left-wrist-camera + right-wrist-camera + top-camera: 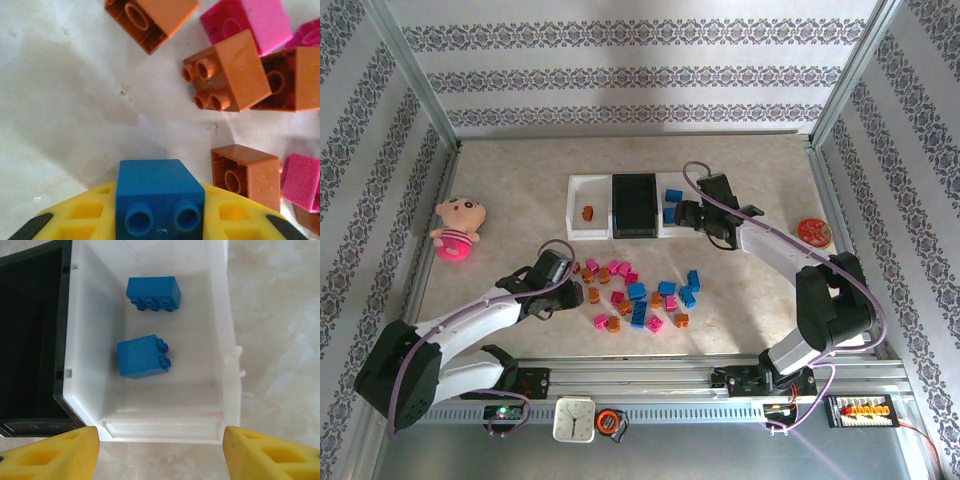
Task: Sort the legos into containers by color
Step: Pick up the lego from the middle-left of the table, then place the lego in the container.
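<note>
My left gripper (159, 220) is shut on a blue lego (159, 192), its yellow fingers pressed to both sides just above the table. It sits at the left edge of the lego pile (635, 295). Orange legos (227, 70) and pink legos (250, 22) lie loose beyond it. My right gripper (160, 455) stands open over the near rim of the right white container (165, 430), with nothing between its fingers. Two blue legos (140, 356) lie inside that container. The black container (635, 205) is in the middle. The left white container (572, 215) holds one orange lego (587, 211).
A pink plush doll (458, 228) lies at the far left. A round red tin (813, 232) sits to the right of the containers. A small clock (574, 419) and a tape measure (610, 422) rest on the near rail. Metal frame posts border the table.
</note>
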Available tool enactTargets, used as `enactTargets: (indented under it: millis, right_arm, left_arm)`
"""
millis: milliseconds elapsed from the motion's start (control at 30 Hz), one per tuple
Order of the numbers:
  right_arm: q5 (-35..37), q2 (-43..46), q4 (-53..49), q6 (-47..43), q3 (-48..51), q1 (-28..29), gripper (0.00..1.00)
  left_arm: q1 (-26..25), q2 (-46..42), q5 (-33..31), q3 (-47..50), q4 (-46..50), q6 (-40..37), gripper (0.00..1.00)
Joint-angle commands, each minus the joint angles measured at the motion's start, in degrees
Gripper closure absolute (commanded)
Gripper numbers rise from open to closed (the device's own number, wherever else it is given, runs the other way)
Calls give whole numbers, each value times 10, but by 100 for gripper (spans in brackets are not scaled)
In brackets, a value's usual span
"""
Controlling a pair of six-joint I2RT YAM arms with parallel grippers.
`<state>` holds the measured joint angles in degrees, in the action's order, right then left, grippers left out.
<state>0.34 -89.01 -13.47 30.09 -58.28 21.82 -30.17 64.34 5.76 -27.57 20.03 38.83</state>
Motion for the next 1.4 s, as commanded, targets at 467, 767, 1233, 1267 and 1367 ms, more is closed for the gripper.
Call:
enactTargets:
  millis: [467, 767, 1233, 1267, 1367]
  right_arm:
    - [3, 140, 10, 22, 147, -33, 34]
    - [7, 209, -8, 16, 204, -42, 33]
    - [-83, 291, -5, -9, 263, -32, 31]
    - [-93, 292, -3, -14, 264, -28, 31]
    - [-127, 284, 6, -41, 256, 3, 31]
  left_arm:
    - [-72, 340, 43, -485, -48, -72, 80]
    - [-71, 577, 37, -793, 39, -104, 80]
    - [-66, 674, 68, -949, 71, -71, 39]
    - [-65, 661, 70, -942, 67, -69, 37]
    - [-60, 591, 72, -869, 23, -63, 32]
